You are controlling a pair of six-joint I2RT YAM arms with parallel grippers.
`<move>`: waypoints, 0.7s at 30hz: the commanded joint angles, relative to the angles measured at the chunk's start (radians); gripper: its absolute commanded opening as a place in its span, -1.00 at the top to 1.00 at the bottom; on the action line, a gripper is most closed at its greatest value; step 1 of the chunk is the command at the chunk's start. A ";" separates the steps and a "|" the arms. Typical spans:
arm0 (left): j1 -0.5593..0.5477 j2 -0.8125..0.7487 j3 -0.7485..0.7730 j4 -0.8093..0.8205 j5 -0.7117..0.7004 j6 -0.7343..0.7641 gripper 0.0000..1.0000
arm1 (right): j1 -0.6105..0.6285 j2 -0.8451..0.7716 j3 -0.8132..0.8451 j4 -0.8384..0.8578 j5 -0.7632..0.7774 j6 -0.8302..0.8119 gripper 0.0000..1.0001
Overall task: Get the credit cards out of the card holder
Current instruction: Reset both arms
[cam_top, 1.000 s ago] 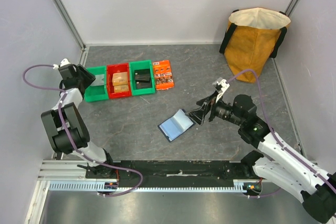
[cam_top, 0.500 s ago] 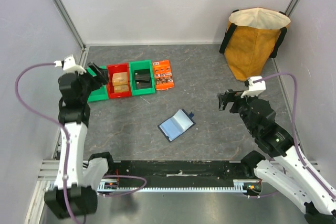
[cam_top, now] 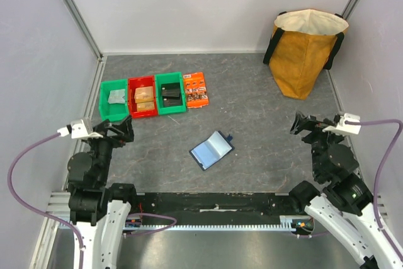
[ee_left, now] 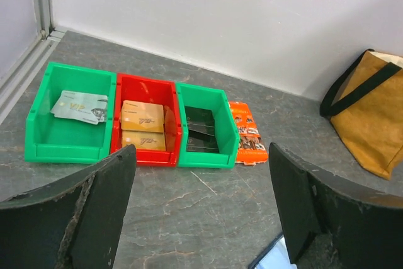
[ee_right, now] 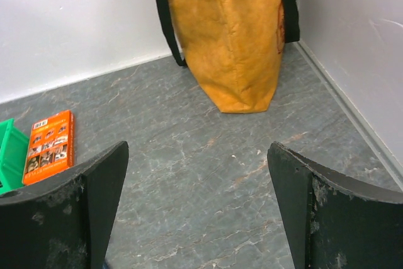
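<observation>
Navy fabric opened flat, the holder (cam_top: 212, 150) lies at the middle of the worktop (cam_top: 252, 99) with its pale blue sleeves up, exposed for access from above; whether a card remains inside cannot be told. The cards rest sorted by kind at far left: a grey card (ee_left: 80, 106) in the left green bin (ee_left: 36, 131), tan-gold cards (ee_left: 143, 125) in the red bin (ee_left: 146, 85) and dark cards (ee_left: 200, 131) in the right green bin (ee_left: 228, 124), so extraction is judged nearly or fully complete. The left hand (cam_top: 124, 130) and right hand (cam_top: 298, 124) are raised near their bases, well apart from the holder, each released, fingers spread wide, nothing between.
</observation>
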State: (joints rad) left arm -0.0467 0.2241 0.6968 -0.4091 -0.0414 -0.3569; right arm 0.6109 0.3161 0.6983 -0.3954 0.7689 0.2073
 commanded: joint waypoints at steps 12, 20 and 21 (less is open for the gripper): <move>-0.039 -0.085 -0.045 -0.080 -0.068 0.082 -0.84 | -0.002 -0.169 -0.075 0.044 0.069 -0.060 -0.96; -0.039 -0.081 -0.045 -0.079 -0.066 0.084 -0.83 | 0.000 -0.155 -0.077 0.047 0.061 -0.068 -0.96; -0.039 -0.081 -0.046 -0.079 -0.064 0.084 -0.83 | 0.000 -0.155 -0.079 0.049 0.056 -0.069 -0.96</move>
State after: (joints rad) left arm -0.0856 0.1413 0.6514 -0.4858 -0.0998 -0.3187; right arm 0.6109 0.1577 0.6281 -0.3779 0.8207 0.1558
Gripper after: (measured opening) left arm 0.916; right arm 0.982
